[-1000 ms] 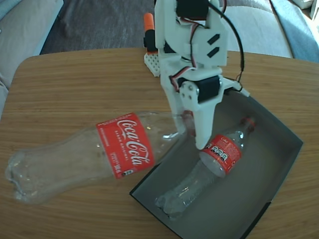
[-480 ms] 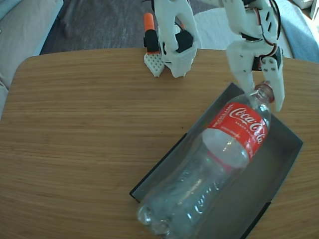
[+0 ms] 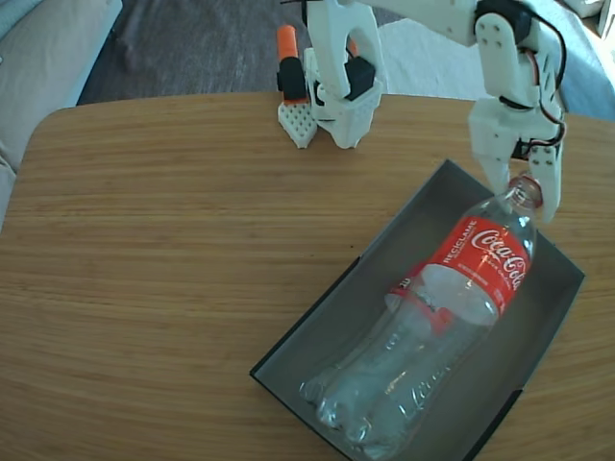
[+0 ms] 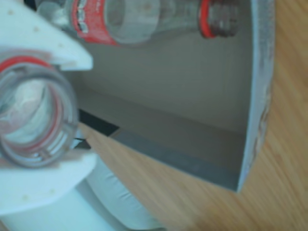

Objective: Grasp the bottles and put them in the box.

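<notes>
Bottle [image 3: 452, 298] neck in gripper [image 3: 524, 197], over box [image 3: 317, 331].

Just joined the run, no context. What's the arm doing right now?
The white arm's gripper is clamped on the open neck of a big clear cola bottle, holding it tilted over the dark grey box on the wooden table. The bottle's base sits low in the near end of the box. A second, smaller bottle with the same red label already lies in the box, seen in the wrist view. The big bottle has not been let go.
</notes>
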Robot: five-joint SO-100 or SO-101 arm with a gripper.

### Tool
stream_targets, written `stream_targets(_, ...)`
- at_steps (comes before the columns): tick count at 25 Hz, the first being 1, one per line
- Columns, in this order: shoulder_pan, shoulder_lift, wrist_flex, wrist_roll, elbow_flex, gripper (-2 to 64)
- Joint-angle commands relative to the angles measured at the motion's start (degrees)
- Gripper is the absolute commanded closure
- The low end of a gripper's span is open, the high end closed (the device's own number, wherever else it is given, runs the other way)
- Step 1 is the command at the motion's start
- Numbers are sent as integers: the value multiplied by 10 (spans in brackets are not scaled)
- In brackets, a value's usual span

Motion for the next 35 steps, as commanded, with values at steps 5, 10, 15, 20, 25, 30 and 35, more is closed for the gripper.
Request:
stream_targets(5, -8, -75, -7, 1, -117, 618)
stream_targets(10, -18, -138, -6, 2, -185, 618)
stream_targets(15, -17, -192, -6, 34, -227, 618)
stream_targets(20, -17, -234, -11, 66, -237, 618)
stream_targets(25, -33, -273, -12, 88, -282, 618)
stream_targets(30, -50, -327, -12, 87, -339, 618)
stream_targets(35, -52, -383, -12, 86, -377, 618)
